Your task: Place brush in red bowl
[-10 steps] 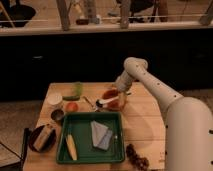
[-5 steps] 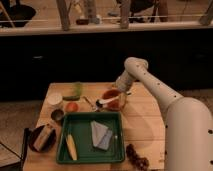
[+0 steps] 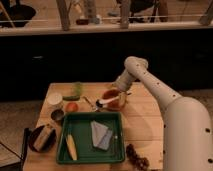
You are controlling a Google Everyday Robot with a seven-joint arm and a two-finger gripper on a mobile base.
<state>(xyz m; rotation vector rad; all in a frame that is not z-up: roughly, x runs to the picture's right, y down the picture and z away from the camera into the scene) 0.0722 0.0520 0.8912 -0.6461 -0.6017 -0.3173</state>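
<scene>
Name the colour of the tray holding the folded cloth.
Green tray, camera view; the tool is at the red bowl.

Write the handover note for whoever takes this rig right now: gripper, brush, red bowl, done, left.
Gripper: down at the red bowl, just above its inside.
Red bowl: on the table behind the green tray.
Brush: not held; the white bar at the bowl's left rim is the gripper's open finger.
Done: open gripper is at the bowl.
Left: probably get the brush into the bowl, lift the arm away.
</scene>
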